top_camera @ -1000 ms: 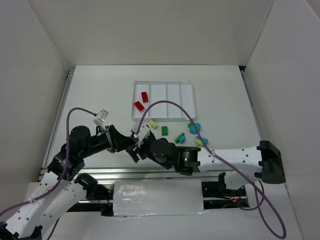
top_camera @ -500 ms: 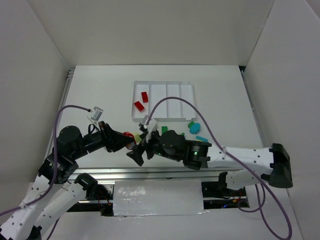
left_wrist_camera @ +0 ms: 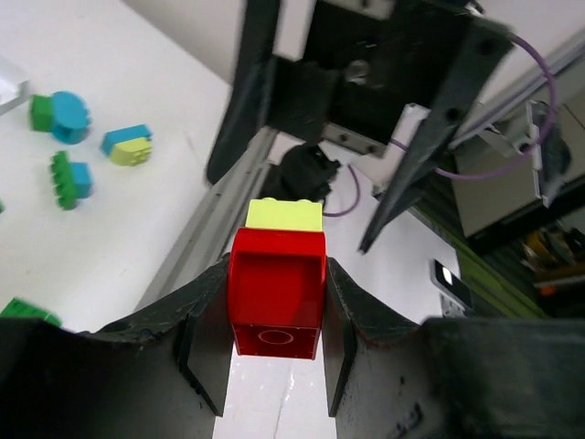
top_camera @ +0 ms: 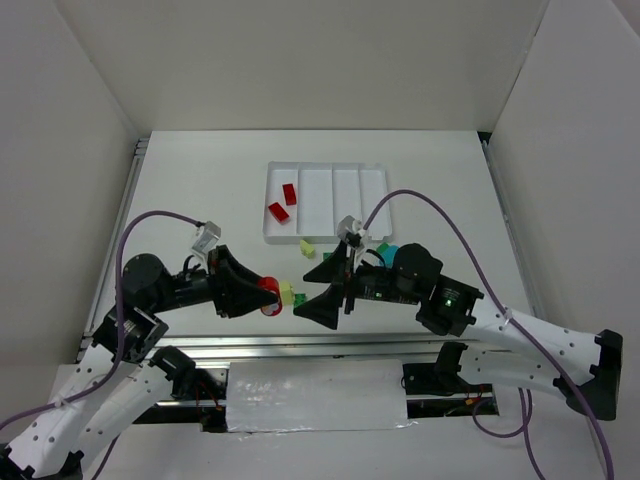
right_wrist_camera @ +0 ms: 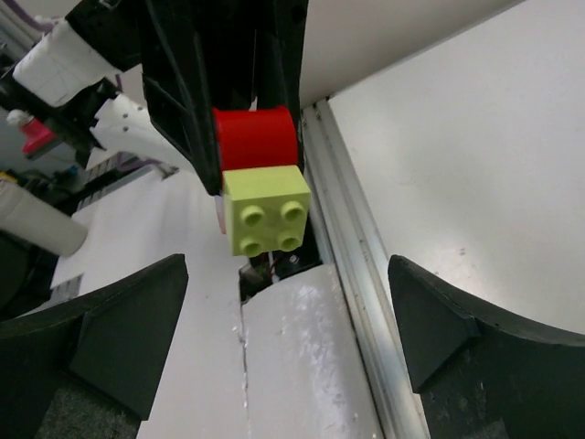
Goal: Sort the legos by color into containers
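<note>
1. left gripper [top_camera: 262, 296]: jaws closed snug on red brick [left_wrist_camera: 276, 293], held off the table.
2. yellow-green brick [right_wrist_camera: 265, 219]: stuck on the red brick's outer end, poking past the left fingertips toward the other arm.
3. right gripper [top_camera: 310, 291]: spread wide, holding nothing, facing the stack. The yellow-green brick is just ahead of its tips, roughly centred.
4. tray [top_camera: 325, 238]: beyond both grippers, two red legos [top_camera: 278, 211] in its leftmost compartment.
5. Step, likely: splitting a two-colour stack. Next: the right gripper advances, pinches only the yellow-green brick and pulls while the left holds firm.
</note>
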Controlling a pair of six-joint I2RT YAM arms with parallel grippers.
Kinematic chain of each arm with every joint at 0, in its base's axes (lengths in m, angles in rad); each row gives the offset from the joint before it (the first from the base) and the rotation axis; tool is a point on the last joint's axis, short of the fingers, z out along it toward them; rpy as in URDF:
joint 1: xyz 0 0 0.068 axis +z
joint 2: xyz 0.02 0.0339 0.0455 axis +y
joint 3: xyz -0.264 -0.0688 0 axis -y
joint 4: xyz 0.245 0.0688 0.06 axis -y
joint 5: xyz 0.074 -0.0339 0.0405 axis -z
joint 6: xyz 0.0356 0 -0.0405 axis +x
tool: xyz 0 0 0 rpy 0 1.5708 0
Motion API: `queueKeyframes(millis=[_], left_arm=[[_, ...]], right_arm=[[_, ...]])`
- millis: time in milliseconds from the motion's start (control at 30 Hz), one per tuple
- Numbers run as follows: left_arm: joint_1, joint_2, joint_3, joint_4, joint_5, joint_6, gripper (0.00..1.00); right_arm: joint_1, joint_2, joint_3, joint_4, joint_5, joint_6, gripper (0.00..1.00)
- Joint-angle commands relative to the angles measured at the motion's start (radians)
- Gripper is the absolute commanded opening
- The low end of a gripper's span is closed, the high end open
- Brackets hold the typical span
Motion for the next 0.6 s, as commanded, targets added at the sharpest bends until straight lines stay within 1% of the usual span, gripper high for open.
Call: queueKeyframes(millis=[0,133,267,500,567], left_arm=[[-0.003,-0.015,-0.012,0.216,0.141,-0.041,0.00],[-0.003,0.007,-0.015,0.237,0.168,-0.056,0.00],[-0.005,0.016,-0.027,0.276,0.188,-0.084,0.00],[-0.005,0.027,-0.020,0.267,0.207,-0.068,0.00],[-0.005,0.027,-0.020,0.259,0.204,-0.064,0.00]], right_arm=[[-0.002,0.040,0.020,0.056,-0.134,0.056,0.97],[-0.002,0.078,0.022,0.139,-0.211,0.084,0.95],[-0.001,0.093,0.022,0.194,-0.218,0.096,0.86],[-0.002,0.099,0.039,0.213,-0.237,0.099,0.80],[-0.002,0.103,0.048,0.210,-0.232,0.099,0.70]])
